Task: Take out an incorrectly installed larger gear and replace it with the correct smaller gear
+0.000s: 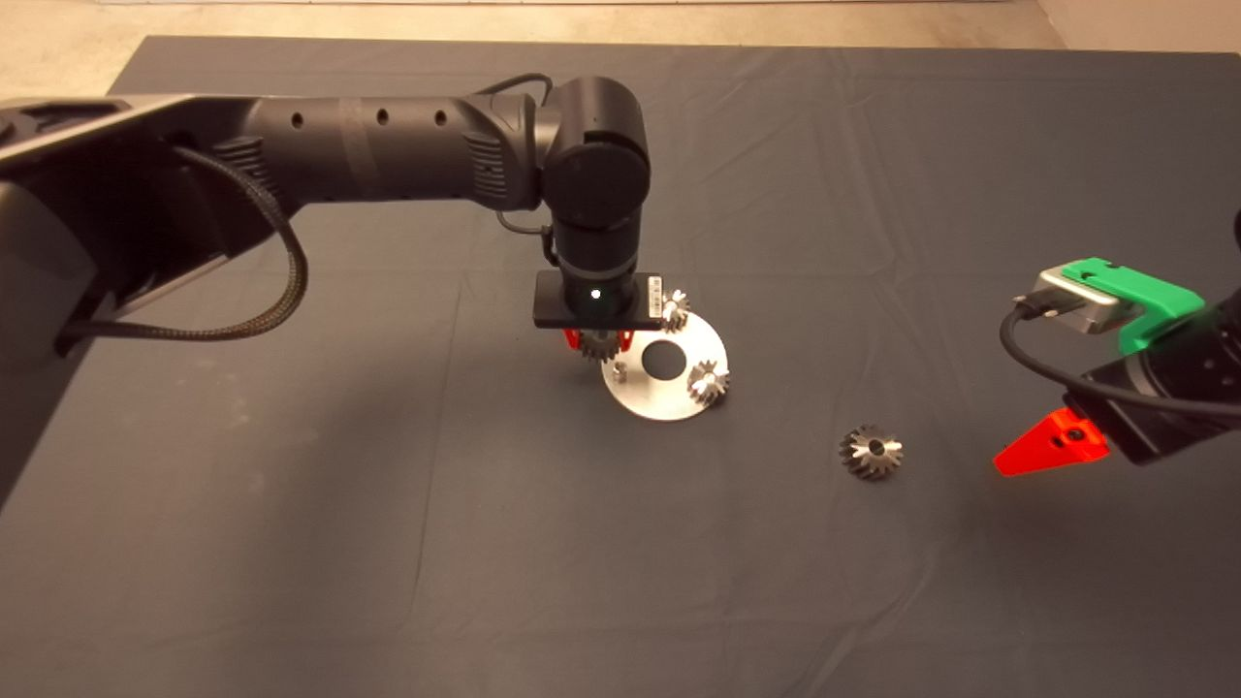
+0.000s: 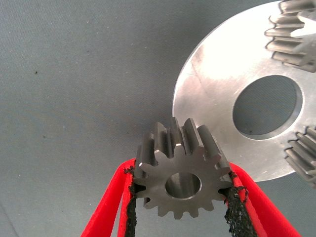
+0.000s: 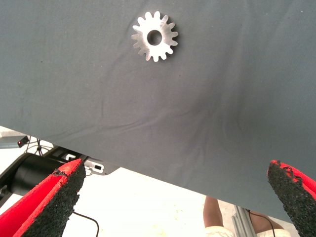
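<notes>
Left wrist view shows you the left gripper fingers clamping the smaller gear at the round plate's nine o'clock edge; right gripper fingers spread wide, empty.

Light was even and moderate over the mat. Glare whitened the round plate at right in the left wrist view; shadows stayed soft.

A dark mat covers the table, creased in long folds. On it lies a round silver plate with a large centre hole, carrying two small silver gears and a short bare peg. Beyond the mat's edge, a person's leg shows above pale floor.
</notes>
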Available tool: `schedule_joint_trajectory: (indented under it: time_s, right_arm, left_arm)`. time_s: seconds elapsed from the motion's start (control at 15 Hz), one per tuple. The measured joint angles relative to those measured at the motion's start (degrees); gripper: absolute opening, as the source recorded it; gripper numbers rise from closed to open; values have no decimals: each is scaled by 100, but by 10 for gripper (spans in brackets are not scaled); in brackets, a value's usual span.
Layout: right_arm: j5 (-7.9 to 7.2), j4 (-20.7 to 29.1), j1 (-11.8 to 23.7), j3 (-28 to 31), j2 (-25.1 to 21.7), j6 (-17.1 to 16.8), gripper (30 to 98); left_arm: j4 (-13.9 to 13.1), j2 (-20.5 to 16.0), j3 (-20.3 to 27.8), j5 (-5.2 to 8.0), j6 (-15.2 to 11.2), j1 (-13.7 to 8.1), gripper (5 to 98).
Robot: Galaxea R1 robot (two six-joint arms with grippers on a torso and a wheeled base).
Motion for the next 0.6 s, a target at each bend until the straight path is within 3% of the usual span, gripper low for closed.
schedule_joint_trajectory:
  time_s: [0.27,0.6]
  right_arm:
    - [10,2,0,7,4,0,977]
    - [10,4,0,11,17,0,977]
  left_arm:
    - [2,-7,0,6,-7,143,375]
    - [6,5,13,3,-7,151,375]
